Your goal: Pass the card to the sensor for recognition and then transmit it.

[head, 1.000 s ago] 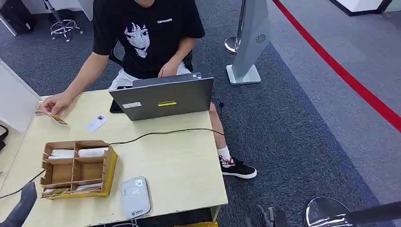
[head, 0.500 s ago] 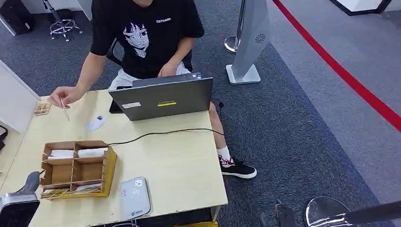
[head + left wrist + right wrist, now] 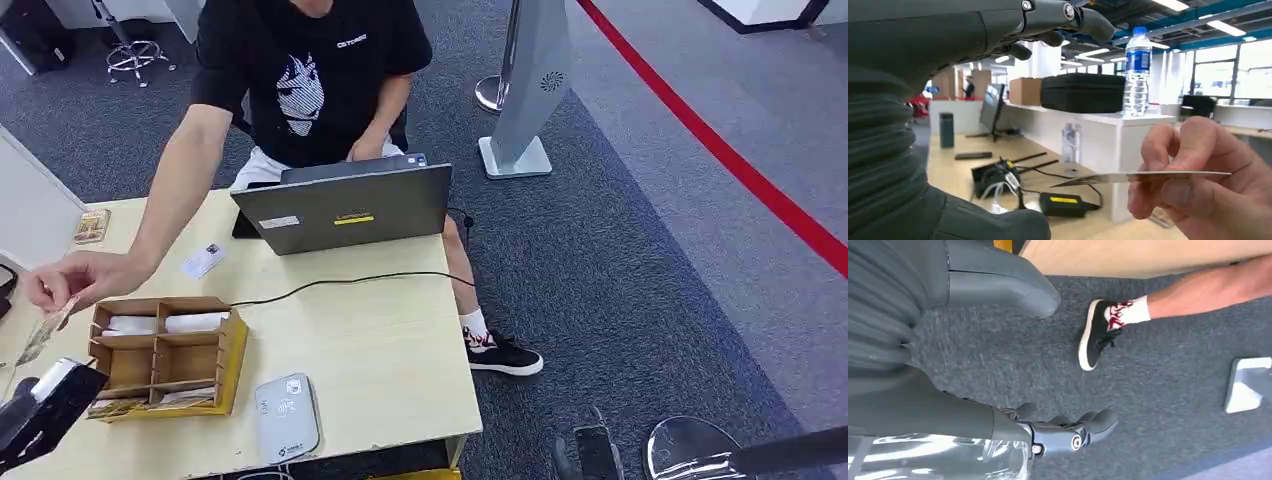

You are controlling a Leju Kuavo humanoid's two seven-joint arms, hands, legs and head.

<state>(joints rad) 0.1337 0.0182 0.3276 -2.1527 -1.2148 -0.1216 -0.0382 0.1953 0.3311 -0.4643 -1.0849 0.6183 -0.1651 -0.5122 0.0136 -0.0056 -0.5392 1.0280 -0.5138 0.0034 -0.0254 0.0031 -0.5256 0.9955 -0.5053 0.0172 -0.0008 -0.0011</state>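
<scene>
A person's hand (image 3: 75, 277) holds a thin card (image 3: 38, 338) out over the table's left edge, just above my left hand (image 3: 45, 408). In the left wrist view the card (image 3: 1143, 177) is seen edge-on, pinched in the person's fingers (image 3: 1198, 175). It lies between my left hand's (image 3: 963, 35) spread fingers and thumb without touching them. The grey card sensor (image 3: 286, 416) lies flat at the table's near edge. My right hand (image 3: 590, 455) hangs low beside the table over the carpet, holding nothing, its fingers (image 3: 1068, 432) apart from the thumb.
A wooden organizer (image 3: 165, 355) stands between my left hand and the sensor. Another card (image 3: 204, 260) and a small stack (image 3: 91, 225) lie farther back. A laptop (image 3: 345, 208) with a black cable (image 3: 350, 280) sits before the seated person (image 3: 310, 80). A grey stand (image 3: 525, 90) rises on the carpet.
The person lifted a card from the far-left stack and brought it down toward my left hand. My left hand rose and turned at the table's near-left corner.
</scene>
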